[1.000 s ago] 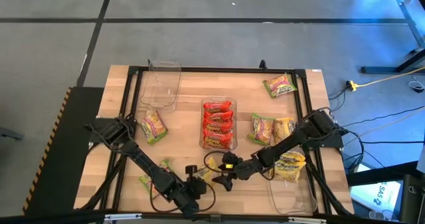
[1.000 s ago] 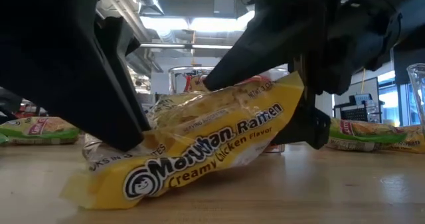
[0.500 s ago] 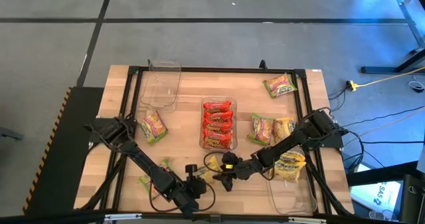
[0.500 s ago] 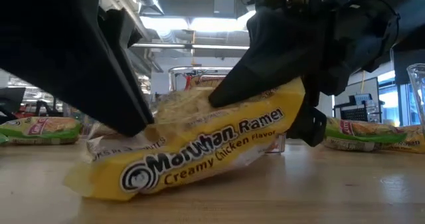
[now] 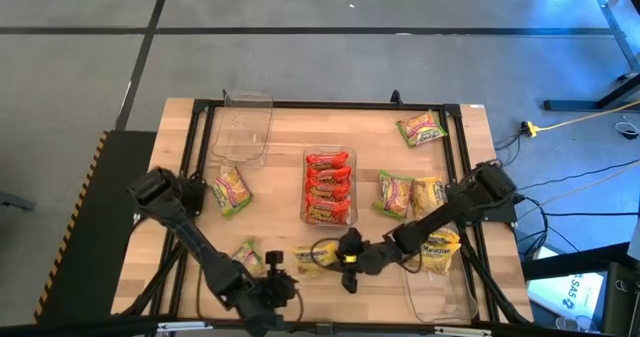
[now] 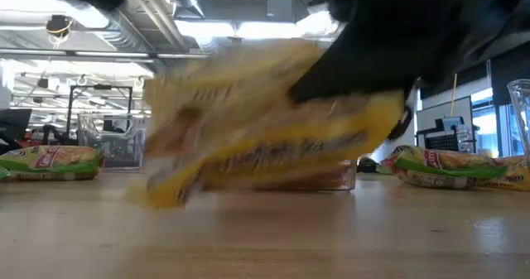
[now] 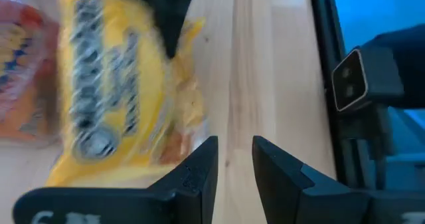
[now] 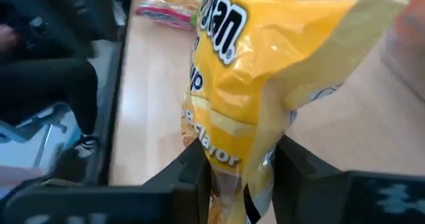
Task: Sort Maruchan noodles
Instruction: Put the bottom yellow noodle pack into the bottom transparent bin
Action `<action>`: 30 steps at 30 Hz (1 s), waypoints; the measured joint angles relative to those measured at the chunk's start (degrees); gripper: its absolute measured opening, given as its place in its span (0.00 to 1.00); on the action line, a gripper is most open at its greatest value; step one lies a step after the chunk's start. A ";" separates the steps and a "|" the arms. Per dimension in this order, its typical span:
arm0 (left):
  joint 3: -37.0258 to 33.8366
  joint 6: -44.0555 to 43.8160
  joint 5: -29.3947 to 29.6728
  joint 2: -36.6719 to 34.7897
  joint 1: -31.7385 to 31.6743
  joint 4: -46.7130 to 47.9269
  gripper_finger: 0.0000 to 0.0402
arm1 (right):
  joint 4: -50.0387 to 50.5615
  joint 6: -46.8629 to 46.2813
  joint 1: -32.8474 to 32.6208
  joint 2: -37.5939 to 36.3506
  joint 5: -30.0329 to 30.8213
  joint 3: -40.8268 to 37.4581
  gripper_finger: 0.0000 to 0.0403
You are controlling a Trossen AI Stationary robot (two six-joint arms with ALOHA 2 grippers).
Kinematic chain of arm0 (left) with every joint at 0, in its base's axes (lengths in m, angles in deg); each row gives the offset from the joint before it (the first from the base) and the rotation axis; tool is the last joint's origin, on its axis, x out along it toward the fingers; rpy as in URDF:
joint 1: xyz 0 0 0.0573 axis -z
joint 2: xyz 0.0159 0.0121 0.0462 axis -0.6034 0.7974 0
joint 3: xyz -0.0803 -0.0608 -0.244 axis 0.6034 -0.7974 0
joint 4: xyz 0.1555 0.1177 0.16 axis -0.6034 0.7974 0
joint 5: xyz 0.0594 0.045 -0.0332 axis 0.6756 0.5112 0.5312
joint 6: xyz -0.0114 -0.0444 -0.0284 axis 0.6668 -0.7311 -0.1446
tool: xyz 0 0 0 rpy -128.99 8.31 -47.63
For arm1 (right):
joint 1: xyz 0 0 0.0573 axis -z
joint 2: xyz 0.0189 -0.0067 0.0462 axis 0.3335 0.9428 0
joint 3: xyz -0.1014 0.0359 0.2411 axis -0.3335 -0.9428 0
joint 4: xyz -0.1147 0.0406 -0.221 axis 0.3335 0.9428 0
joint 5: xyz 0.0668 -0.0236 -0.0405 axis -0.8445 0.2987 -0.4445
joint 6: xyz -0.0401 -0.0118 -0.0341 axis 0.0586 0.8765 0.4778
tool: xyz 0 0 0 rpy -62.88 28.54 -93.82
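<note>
While the right gripper (image 8: 239,167) pinches one end of a yellow Maruchan packet (image 8: 265,71) near the bench's (image 5: 280,137) front edge, the packet hangs from that end, lifted off the wood. The left gripper (image 7: 234,161) sits just beside it, its jaws narrowly parted and grasping nothing. The risk looks like slippage: the hold is on crinkly film at the packet's edge, so a quick swing could pull it free or tear the seal. It could also catch the left gripper so close by. Part of "Maruchan" and "Flavor" can be read on the wrapper in the right wrist view. The clear centre tray (image 5: 347,153) holds red packets (image 5: 328,187); green packets (image 5: 394,193) and one more yellow packet (image 5: 436,249) lie loose.
</note>
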 joint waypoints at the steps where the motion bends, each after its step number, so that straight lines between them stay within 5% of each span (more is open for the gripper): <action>1: 0.00 -0.38 0.76 -0.51 0.36 0.22 0.22 | 1.03 0.56 -0.74 -0.95 1.08 0.01 0.22; 10: -0.02 -0.53 9.67 -2.03 0.20 -2.04 0.22 | 9.47 7.51 -10.58 -11.81 14.07 -2.68 0.21; 22: -7.55 21.27 -8.01 -2.03 -7.43 -43.13 0.21 | 15.13 15.47 -26.04 -19.25 29.27 -2.99 0.21; 30: -5.58 28.46 -8.73 -2.03 -11.84 -45.38 0.23 | 16.28 17.26 -27.38 -22.08 33.21 -2.99 0.22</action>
